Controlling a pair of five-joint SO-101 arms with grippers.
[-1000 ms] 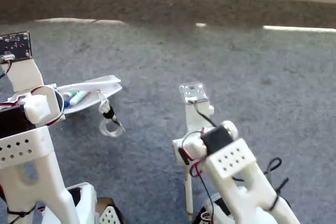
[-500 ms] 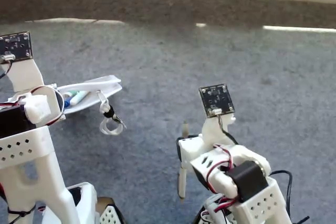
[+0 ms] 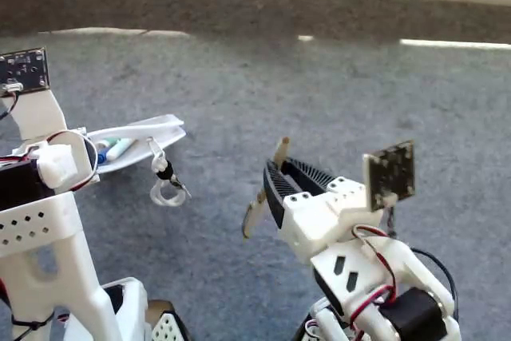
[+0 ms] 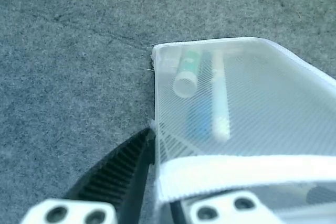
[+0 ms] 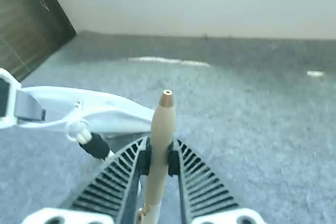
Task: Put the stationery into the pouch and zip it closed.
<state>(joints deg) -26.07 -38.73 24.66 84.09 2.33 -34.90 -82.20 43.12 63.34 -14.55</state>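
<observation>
High view. One pouch (image 3: 137,148) hangs from the left arm, raised at that end, probably so that its mouth faces the other arm. One zip pull (image 3: 164,185) with a ring dangles just below the pouch. I cannot tell how far the zip is open. The right gripper (image 3: 275,180) is well apart from the pouch, above the grey mat (image 3: 359,117), and carries one beige pen (image 3: 255,209).

Left wrist view. The left gripper (image 4: 154,150) is pinched on the pouch's edge, steadying it. Three items are inside the pouch: a green-capped marker (image 4: 186,74), a blue pen (image 4: 199,119) and a white pen (image 4: 219,103).

Right wrist view. The jaws are clamped tight on the beige pen's barrel. Its tip points away from the pouch, not lined up for insertion. By my count this fourth item is the last outside the pouch.
</observation>
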